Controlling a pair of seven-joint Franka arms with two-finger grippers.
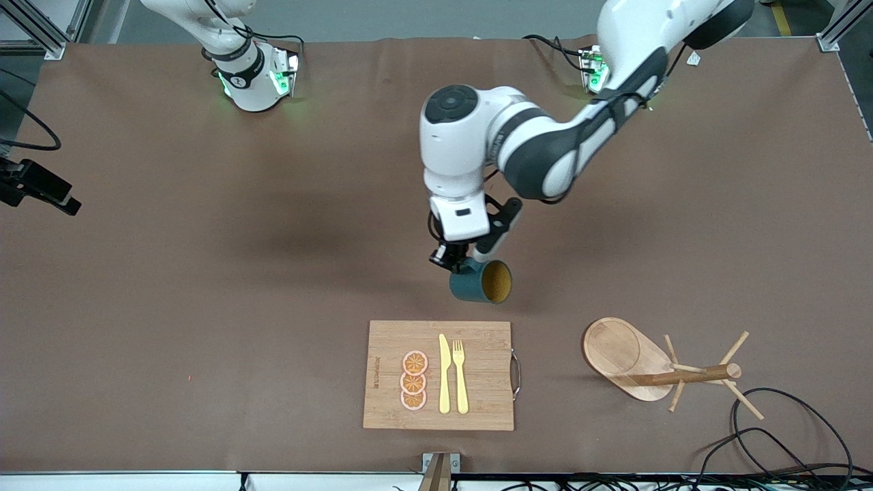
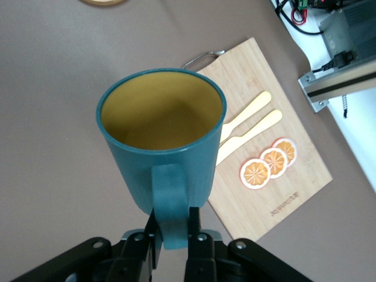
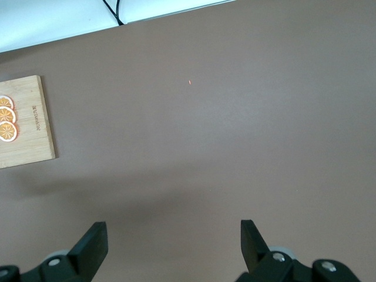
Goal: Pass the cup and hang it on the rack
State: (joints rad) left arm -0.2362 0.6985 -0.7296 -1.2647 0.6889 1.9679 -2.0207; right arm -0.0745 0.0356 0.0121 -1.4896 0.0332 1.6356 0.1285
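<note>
A: Front view first; where is the cup (image 1: 485, 282)?

B: In the air, hanging on its side under the left gripper (image 1: 470, 257), over bare table (image 1: 204, 273) just above the cutting board (image 1: 477, 368); the mouth faces the left arm's end of the table. The rack (image 1: 655, 365) lies tipped over on that same end, post and pegs flat, level with the board; the right arm's gripper is seen here at the far left edge.

A: Left wrist view?

B: The fingers (image 2: 154, 232) are pinched on the cup's handle (image 2: 170, 202); the yellow inside is empty; the board with its knife (image 2: 249, 136), fork (image 2: 244, 114) and orange slices (image 2: 267, 164) lies below.

A: Right wrist view?

B: The right gripper (image 3: 170, 241) hangs spread wide over bare table, holding nothing; it waits.

A: So which step?

B: I judge the pass is still to come and the carry to the rack after it; then the handle must be threaded onto a peg, which looks awkward with the rack lying down; the loop is partly filled by the fingers.
</note>
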